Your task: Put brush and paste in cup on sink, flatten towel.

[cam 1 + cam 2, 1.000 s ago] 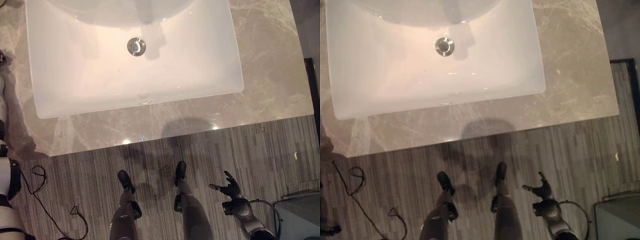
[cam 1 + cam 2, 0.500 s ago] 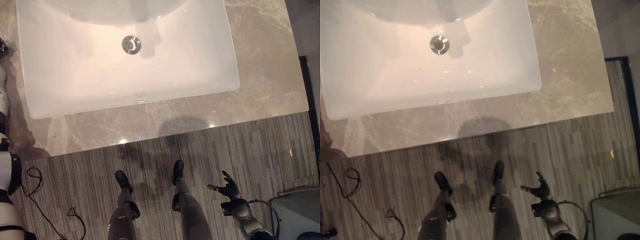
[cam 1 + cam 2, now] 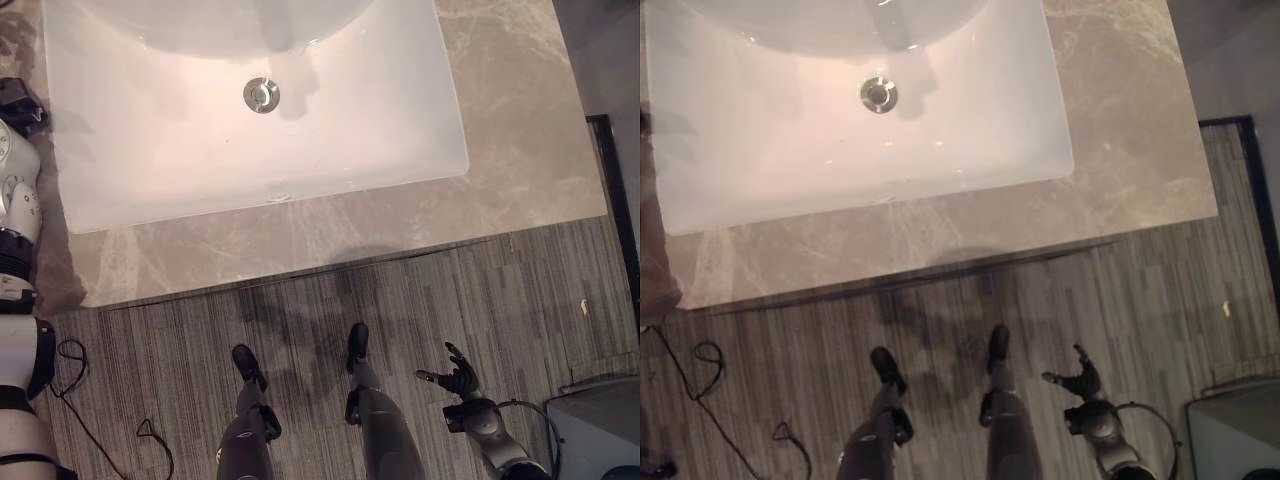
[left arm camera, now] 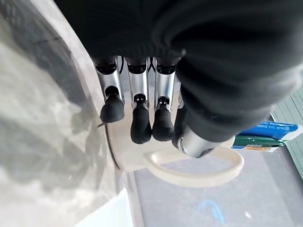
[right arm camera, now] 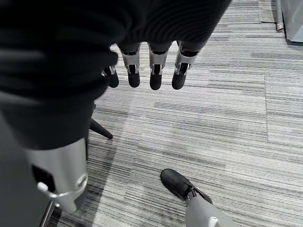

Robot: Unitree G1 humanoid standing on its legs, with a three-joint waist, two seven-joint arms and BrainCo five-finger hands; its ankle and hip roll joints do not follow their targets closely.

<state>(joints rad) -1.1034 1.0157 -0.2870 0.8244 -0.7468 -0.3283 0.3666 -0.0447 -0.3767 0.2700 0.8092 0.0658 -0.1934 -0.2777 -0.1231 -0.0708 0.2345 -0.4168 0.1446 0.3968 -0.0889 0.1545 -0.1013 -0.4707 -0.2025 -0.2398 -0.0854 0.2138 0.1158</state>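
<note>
A cream cup (image 4: 124, 158) with a loop handle (image 4: 203, 176) stands at the edge of the marble counter, seen in the left wrist view. My left hand (image 4: 138, 118) is at its side with closed fingers; whether they touch the cup I cannot tell. A blue and green toothpaste pack (image 4: 267, 137) sticks up out of the cup. In the left eye view the left hand's dark cover (image 3: 18, 102) sits at the counter's far left beside the white sink (image 3: 400, 150). My right hand (image 3: 458, 378) hangs low over the carpet, open and holding nothing.
The marble counter (image 3: 520, 150) runs round the sink, its front edge facing me. Striped grey carpet (image 3: 500, 300) lies below it. A grey box (image 3: 600, 430) stands on the floor at the lower right, close to my right arm.
The camera has shifted slightly. My left arm has moved right, towards the sink, so its dark hand cover now shows beside the sink. The right hand has stayed put.
</note>
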